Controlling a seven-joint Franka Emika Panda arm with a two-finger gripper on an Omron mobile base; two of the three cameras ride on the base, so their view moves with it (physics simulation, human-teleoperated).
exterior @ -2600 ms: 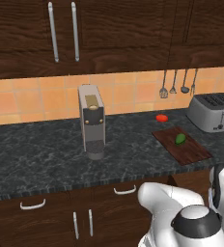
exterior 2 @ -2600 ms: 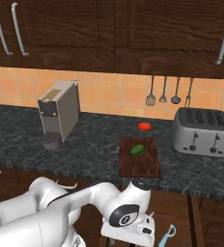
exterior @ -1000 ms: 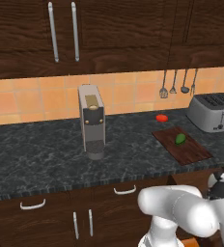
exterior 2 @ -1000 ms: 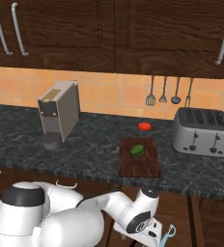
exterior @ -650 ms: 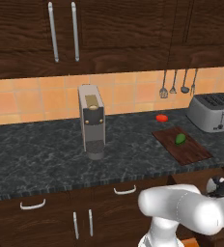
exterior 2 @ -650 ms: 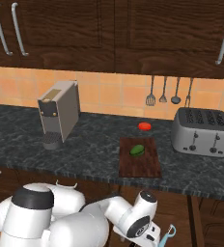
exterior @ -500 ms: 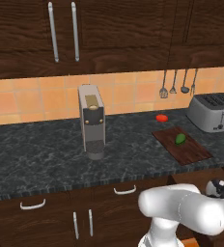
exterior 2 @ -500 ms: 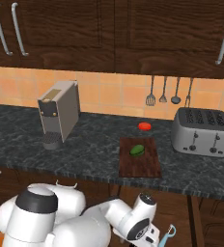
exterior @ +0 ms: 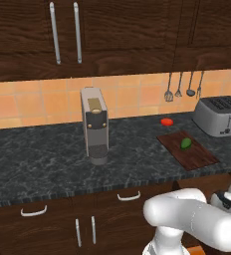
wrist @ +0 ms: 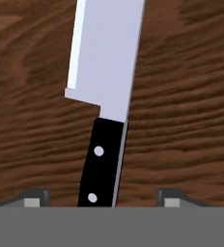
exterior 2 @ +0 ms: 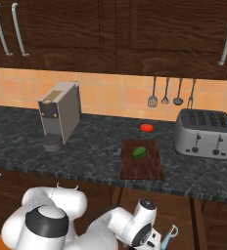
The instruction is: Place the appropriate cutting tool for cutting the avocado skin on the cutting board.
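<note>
The bench [exterior: 48,164] runs dark and speckled under brown cupboards [exterior 2: 110,29] and an orange tiled wall. The arm [exterior: 187,226] is folded low in front of the bench, reaching down past its edge on the toaster side. A coffee machine [exterior: 95,124] stands upright toward the left of the bench, and a silver toaster [exterior 2: 204,133] sits at the right end, with utensils [exterior 2: 170,93] hanging on the wall behind it.

Between the two lies the board [exterior 2: 142,159], flat and reddish-brown, just beside the toaster. A small red round thing [exterior 2: 146,128] rests on the bench just behind the board. The avocado [exterior 2: 139,152] lies on the board, nearer its back half.

Down by the hand [wrist: 102,198], a knife [wrist: 104,96] lies on a brown wooden surface. Its black riveted handle [wrist: 100,161] runs straight in between the two fingertips [wrist: 34,197], the blade pointing away from the hand. The jaws stand apart on either side of the handle, with a gap showing on both sides; they do not grip it. A pale blue tool [exterior 2: 170,233] shows beside the wrist in the right base view.
</note>
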